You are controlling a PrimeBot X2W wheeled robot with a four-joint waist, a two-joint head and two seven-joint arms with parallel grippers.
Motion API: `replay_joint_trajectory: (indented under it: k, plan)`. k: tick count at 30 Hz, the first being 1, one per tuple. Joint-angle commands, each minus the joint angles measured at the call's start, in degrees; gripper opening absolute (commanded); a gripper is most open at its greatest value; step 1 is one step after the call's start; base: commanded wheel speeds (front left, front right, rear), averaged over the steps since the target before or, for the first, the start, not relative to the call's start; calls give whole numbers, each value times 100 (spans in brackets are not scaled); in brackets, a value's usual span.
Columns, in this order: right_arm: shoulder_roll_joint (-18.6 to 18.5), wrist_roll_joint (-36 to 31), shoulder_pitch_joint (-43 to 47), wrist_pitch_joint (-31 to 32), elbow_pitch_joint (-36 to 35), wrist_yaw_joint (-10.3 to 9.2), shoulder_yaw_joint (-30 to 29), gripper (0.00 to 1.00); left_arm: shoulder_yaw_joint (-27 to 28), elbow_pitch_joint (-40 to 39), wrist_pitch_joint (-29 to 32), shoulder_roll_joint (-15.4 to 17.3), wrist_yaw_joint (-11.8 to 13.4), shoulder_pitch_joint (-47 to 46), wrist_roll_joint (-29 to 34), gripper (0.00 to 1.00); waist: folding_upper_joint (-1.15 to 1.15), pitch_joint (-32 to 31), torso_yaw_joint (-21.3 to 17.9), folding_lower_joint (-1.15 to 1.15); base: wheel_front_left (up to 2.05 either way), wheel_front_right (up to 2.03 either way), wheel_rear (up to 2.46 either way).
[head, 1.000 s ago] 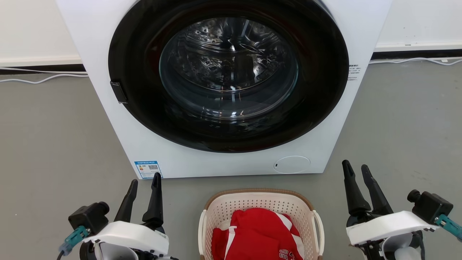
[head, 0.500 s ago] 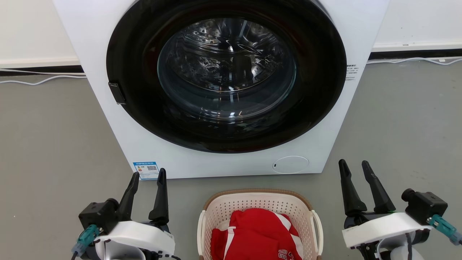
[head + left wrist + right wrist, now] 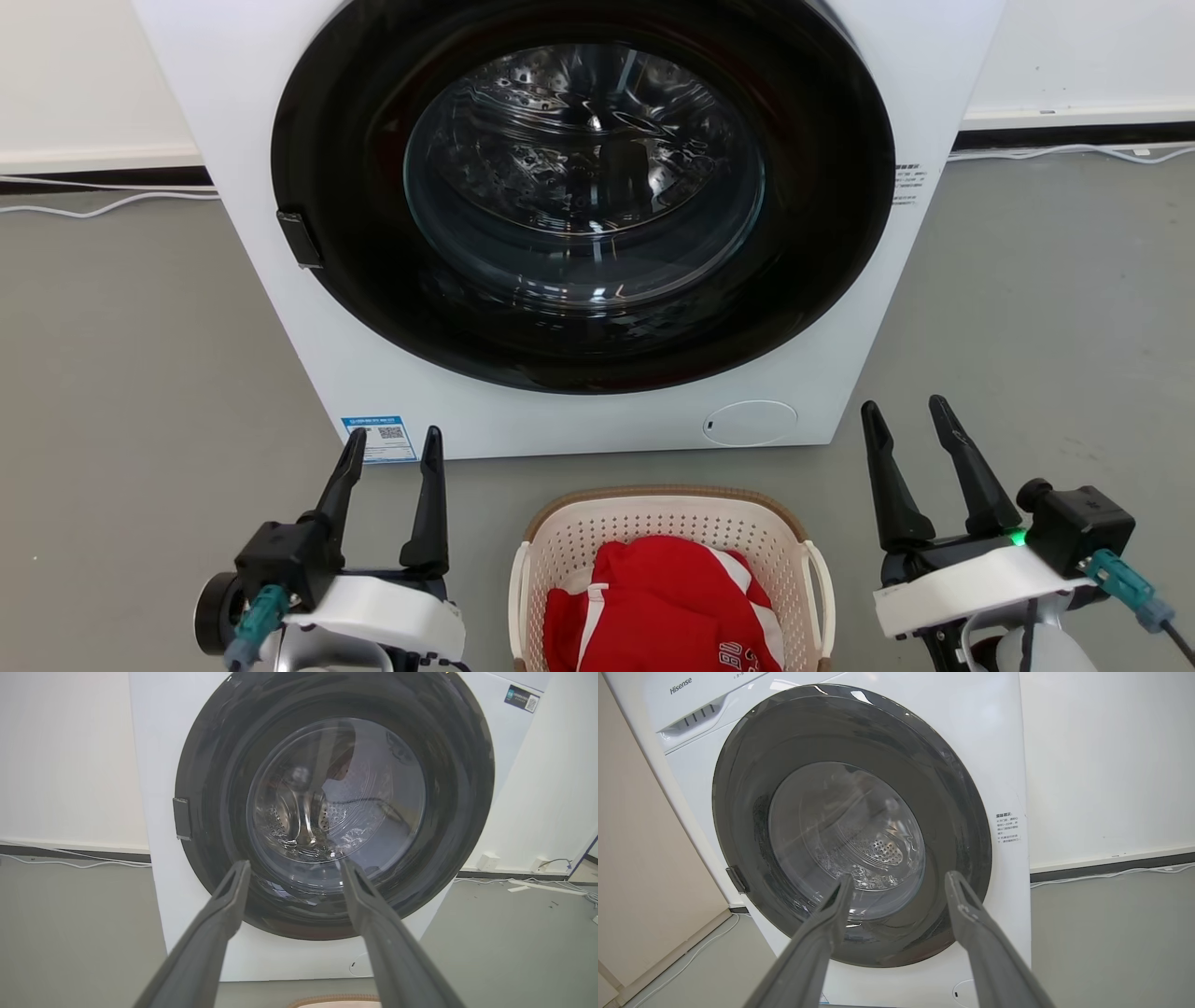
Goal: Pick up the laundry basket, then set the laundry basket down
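Observation:
The cream-white laundry basket (image 3: 579,537) with a tan rim sits on the grey floor at the bottom centre of the head view, holding a red and white garment (image 3: 667,607). A sliver of its tan rim (image 3: 334,998) shows at the bottom of the left wrist view. My left gripper (image 3: 394,443) stands open to the basket's left, apart from its white side handle (image 3: 516,597). My right gripper (image 3: 904,413) is open to the basket's right, clear of the other handle (image 3: 822,597). Both point toward the washing machine with nothing between their fingers (image 3: 224,914) (image 3: 966,914).
A white front-loading washing machine (image 3: 579,411) with a shut dark round door (image 3: 583,187) stands right behind the basket. White cables (image 3: 103,205) run along the wall's base on both sides. Grey floor spreads to the left and right of the machine.
Both grippers have moved inward toward the basket and slightly forward. Each has kept its fingers fully open. The basket stays where it was.

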Motion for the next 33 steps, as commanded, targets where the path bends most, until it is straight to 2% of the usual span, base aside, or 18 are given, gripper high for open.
replay_joint_trajectory:
  k: [1, 8, 33]
  plan:
    - [-4, -228, -269, -125, -144, 40, 141, 100, 120, -226, -84, 49, 59, -296, 224, 100, 0, 5, -5, 0, 0, 0, 0]
    - [-4, -637, -310, -229, -104, 42, 182, 100, 76, -285, -189, 54, 101, -311, 628, 100, 0, 15, -26, 0, 0, 0, 0]
    - [10, -649, -303, -229, -46, 42, 143, 100, 90, -244, -189, 54, 116, -309, 512, 100, 0, 33, -29, 0, 0, 0, 0]
